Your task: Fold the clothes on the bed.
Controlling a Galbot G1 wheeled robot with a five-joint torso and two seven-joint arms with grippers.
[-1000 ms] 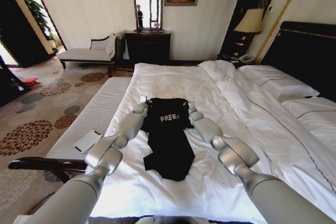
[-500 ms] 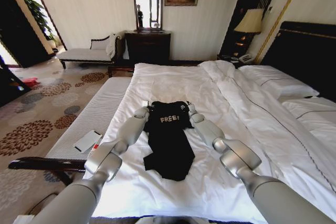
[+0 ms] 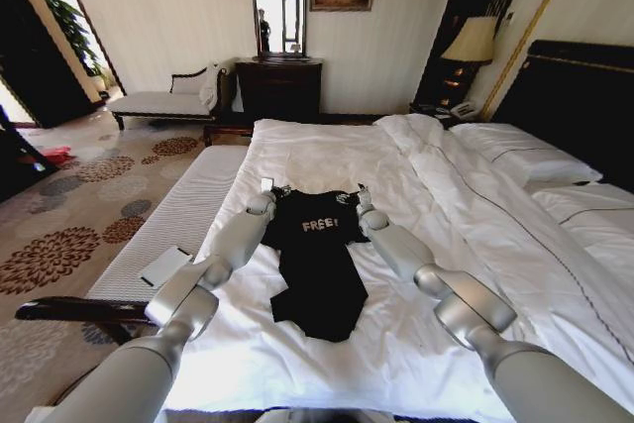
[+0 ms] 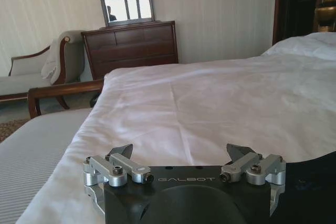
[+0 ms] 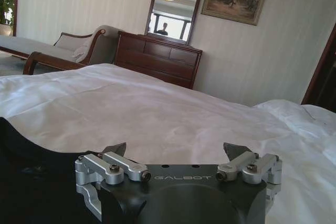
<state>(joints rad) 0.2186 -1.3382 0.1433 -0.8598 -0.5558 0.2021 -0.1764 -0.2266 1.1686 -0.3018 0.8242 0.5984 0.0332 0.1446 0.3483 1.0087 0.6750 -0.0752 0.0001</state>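
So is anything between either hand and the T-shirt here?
Nothing visible. The left hand and right hand, both open, sit at the T-shirt's far corners on the bed, with bare duvet around them.

My left gripper (image 3: 269, 188) has slid outward and a little farther up the bed (image 3: 327, 151), off the shoulder of the black T-shirt (image 3: 317, 255) and onto the white sheet just beside its left sleeve, and my right gripper (image 3: 361, 193) has drawn the same way to the right sleeve's outer edge. The top of the T-shirt, which was bunched narrow between my arms, now lies spread wider, with both sleeves opened out to either side of the "FREE!" lettering (image 3: 319, 226).
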